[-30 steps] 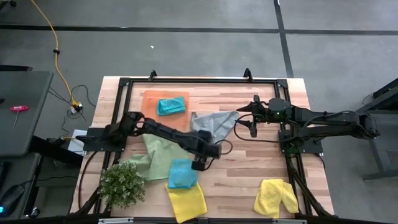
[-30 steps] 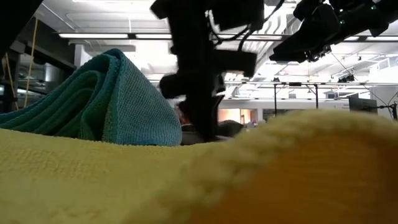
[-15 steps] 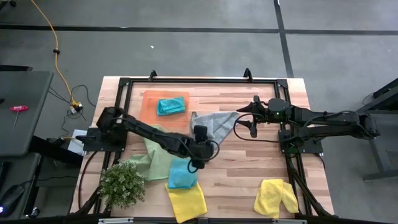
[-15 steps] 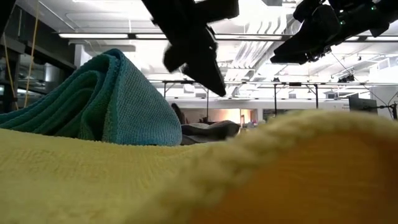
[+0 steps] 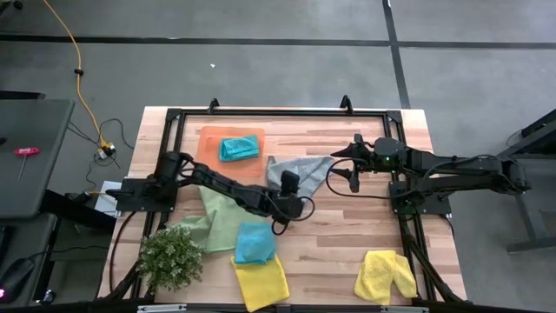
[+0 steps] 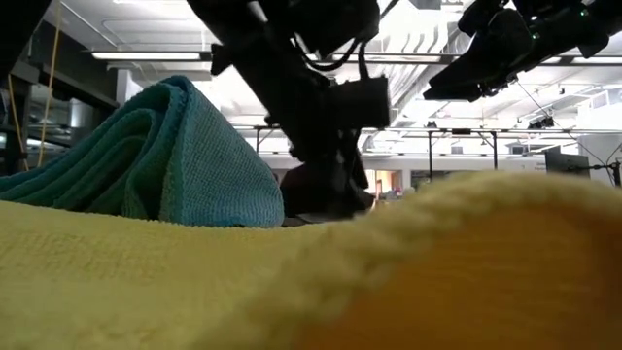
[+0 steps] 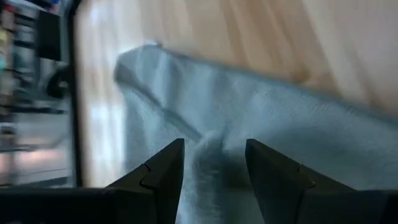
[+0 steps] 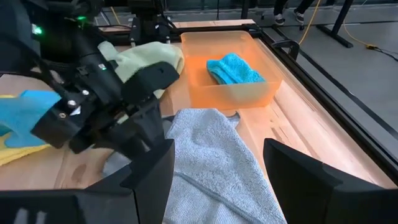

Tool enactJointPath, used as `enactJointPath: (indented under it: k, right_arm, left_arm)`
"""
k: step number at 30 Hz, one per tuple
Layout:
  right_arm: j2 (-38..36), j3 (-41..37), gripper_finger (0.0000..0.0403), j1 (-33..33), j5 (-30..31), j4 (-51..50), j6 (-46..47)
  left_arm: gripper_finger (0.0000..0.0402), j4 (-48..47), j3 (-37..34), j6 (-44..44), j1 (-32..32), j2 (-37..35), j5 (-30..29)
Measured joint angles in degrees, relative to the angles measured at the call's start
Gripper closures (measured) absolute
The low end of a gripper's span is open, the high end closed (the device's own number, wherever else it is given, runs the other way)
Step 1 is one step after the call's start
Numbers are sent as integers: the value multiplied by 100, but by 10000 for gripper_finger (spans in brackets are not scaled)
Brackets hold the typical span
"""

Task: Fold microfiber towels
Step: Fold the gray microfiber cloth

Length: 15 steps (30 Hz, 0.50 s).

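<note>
I've swung the left claw off the teal towel onto the grey towel, fingers spread astride a ridge, not pinching yet. Right claw spread, waiting.

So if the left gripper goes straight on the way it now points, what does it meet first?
Most likely the grey towel. The left gripper stands open, and a raised fold of that cloth already lies between its fingers. Whether they touch the cloth cannot be told.
</note>
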Motion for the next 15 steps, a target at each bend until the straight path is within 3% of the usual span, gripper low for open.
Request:
enactJointPath:
  k: [8,11,15]
  right_arm:
    - [0,0,167,0,2,8,2]
    - [0,0,167,0,1,12,2]
    - [-1,0,167,0,73,7,9]
  left_arm:
    - [252,493,7,375,25,94,-386]
    - [291,721,12,615,20,66,-410]
    - [381,1104,12,971,-5,55,-453]
